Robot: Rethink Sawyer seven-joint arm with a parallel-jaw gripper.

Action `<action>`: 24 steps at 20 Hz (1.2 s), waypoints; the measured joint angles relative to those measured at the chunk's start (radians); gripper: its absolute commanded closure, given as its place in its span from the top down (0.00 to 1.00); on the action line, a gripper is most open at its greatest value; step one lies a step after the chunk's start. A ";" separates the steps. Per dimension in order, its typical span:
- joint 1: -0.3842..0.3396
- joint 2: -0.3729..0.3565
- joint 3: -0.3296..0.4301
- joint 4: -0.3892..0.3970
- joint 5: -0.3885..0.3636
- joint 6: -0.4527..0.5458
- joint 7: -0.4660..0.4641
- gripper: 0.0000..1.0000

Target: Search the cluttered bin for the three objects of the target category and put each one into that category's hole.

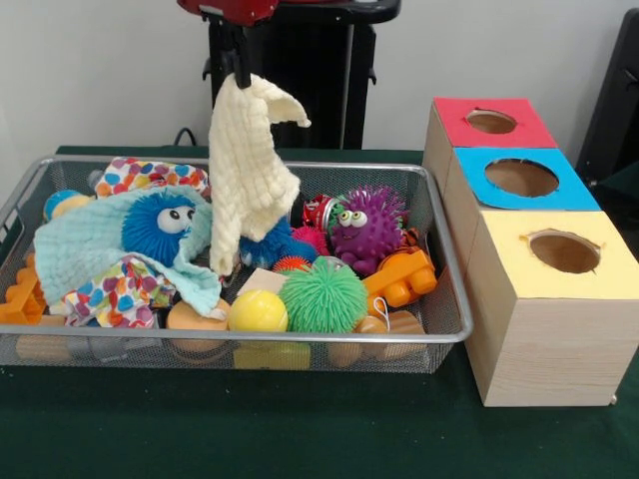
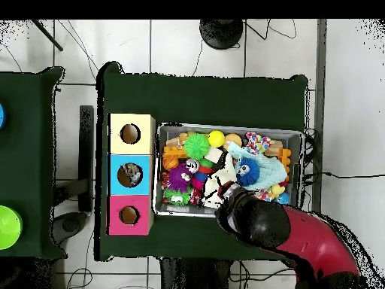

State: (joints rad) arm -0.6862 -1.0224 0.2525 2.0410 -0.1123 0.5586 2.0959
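Fingers [image 1: 240, 72] pinch a waffle-textured cream cloth [image 1: 248, 175], which hangs below them over the wire-mesh bin [image 1: 439, 261]; beneath lie a spiky purple ball [image 1: 367, 226], green ball [image 1: 321, 296] and blue fuzzy toy [image 1: 160, 222].

A wire bin [image 1: 439, 299] full of toys is sitting on the desk [image 1: 300, 439]. Three holed boxes [image 1: 549, 309] are standing in a row just beside its right side in the front view.
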 measured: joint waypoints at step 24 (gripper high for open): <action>-0.123 -0.151 0.179 -0.046 -0.034 0.287 -0.026 0.00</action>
State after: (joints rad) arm -0.8090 -1.1730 0.4314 1.9950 -0.1466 0.8459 2.0704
